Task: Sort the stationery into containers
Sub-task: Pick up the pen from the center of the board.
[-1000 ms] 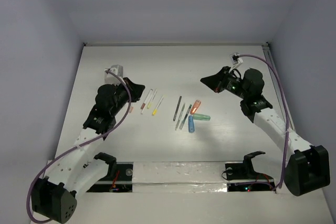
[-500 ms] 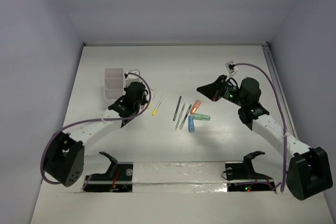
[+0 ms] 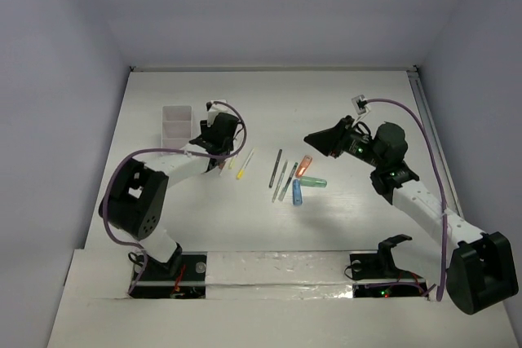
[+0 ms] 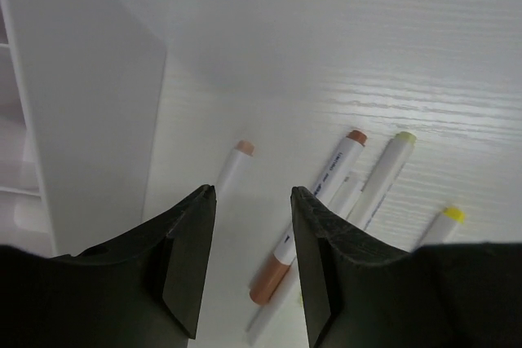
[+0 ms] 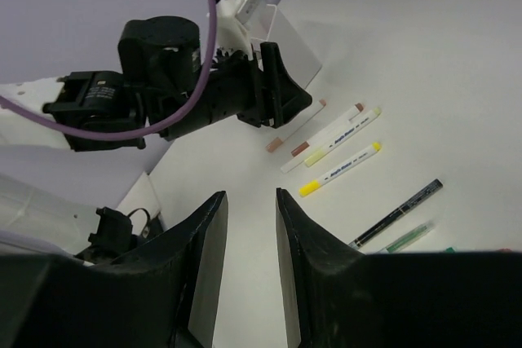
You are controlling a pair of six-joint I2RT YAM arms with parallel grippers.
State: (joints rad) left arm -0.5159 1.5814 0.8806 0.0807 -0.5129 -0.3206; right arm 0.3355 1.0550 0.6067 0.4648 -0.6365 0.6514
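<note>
1. The white organizer box (image 3: 177, 122) is seen at the back left of the table (image 3: 351, 103). Nothing can be made out inside it.
2. The white sticks (image 4: 326, 175) with coloured ends are laid flat on the table, just beside the box.
3. The dark pens (image 3: 276, 169), the orange marker (image 3: 305, 165), the mint-green marker (image 3: 311, 182) and the blue marker (image 3: 298, 192) are laid in the middle of the table, well apart from the box.
4. The left gripper (image 4: 250, 197) is held over the sticks, close to the box wall. Its jaws are parted and nothing is gripped.
5. The right gripper (image 5: 249, 197) is held above the table near the markers. Its jaws are parted too, and it is empty.
6. The sorting seems hardly begun. Every item that can be seen is left to be picked up and put in the box.
</note>
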